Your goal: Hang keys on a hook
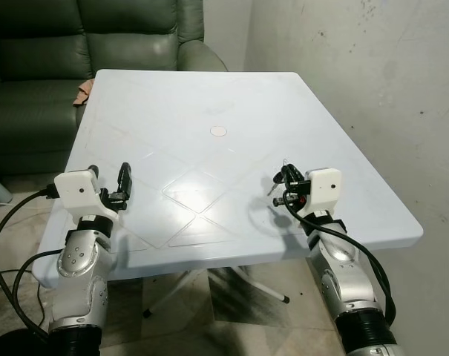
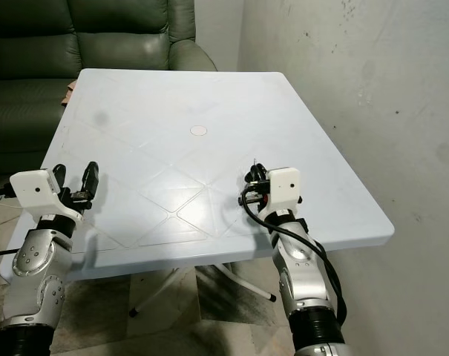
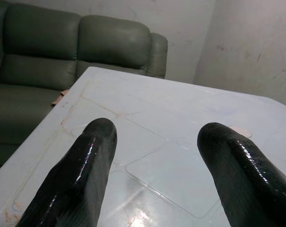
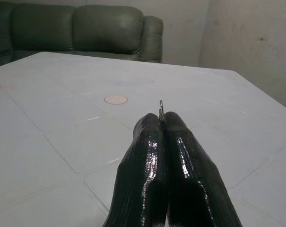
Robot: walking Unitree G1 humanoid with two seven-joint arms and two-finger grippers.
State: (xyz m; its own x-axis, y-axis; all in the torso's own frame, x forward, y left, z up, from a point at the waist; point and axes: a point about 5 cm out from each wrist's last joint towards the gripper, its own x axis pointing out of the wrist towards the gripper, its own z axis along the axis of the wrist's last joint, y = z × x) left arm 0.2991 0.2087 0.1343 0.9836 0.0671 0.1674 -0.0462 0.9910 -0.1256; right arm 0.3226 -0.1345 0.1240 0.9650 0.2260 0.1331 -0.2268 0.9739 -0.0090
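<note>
A white plastic table (image 1: pixel 209 96) stood before a dark green sofa (image 1: pixel 76 44) and a grey wall. The right gripper (image 1: pixel 282 185) hovered over the table's near right part, its fingers pressed together on the keys (image 4: pixel 160 109) — a thin metal ring poked out between the tips. The left gripper (image 1: pixel 109 178) hovered at the near left edge — fingers spread, holding nothing.

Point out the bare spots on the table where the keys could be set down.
Most of the table is bare: the far half toward the sofa, and the middle around the round cap. Near edge is tighter: left hand open at one corner, right hand shut on the keys at the other.
</note>
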